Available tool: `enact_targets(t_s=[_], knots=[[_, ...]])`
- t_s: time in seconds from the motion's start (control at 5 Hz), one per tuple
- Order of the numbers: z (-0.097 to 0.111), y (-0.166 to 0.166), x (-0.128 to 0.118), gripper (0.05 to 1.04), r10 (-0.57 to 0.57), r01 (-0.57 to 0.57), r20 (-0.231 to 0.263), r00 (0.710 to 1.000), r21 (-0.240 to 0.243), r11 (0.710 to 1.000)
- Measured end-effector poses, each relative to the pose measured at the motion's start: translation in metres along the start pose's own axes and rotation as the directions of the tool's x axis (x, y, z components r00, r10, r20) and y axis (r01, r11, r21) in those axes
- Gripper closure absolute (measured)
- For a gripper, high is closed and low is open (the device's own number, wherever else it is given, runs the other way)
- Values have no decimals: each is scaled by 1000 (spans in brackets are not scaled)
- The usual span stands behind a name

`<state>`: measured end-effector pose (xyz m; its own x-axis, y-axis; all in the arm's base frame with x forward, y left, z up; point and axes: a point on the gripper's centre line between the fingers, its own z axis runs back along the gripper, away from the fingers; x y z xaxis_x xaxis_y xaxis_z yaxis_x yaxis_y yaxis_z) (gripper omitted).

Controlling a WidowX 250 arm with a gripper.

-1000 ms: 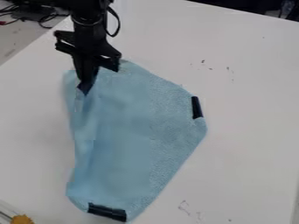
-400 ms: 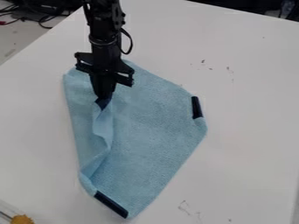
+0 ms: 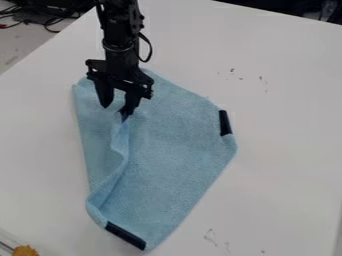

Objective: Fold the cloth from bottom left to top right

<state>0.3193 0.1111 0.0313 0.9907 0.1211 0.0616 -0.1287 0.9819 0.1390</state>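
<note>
The light blue cloth (image 3: 177,145) lies on the white desk (image 3: 287,125), its left part turned over in a loose flap whose raised edge runs from under the hand (image 3: 115,111) down to the lower left, with one dark strip (image 3: 225,123) on its right edge and another (image 3: 125,235) at its bottom end. The hand is open above the cloth's upper left, its two fingers apart (the right-hand one in view right by the top of that raised edge), and black cables (image 3: 57,17) lie beyond the desk's far left edge.

Cloth (image 3: 177,145): matt, finely nubbly fabric. Tabletop (image 3: 287,155): smooth, matt.
</note>
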Motion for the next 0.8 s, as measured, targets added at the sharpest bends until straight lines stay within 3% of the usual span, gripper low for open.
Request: enact_targets(t_s=[0.2,0.8], knots=[[17,-5,5,77,-48,47,33,998,16,999],[34,-11,15,83,-131,133,95,987,-17,991]])
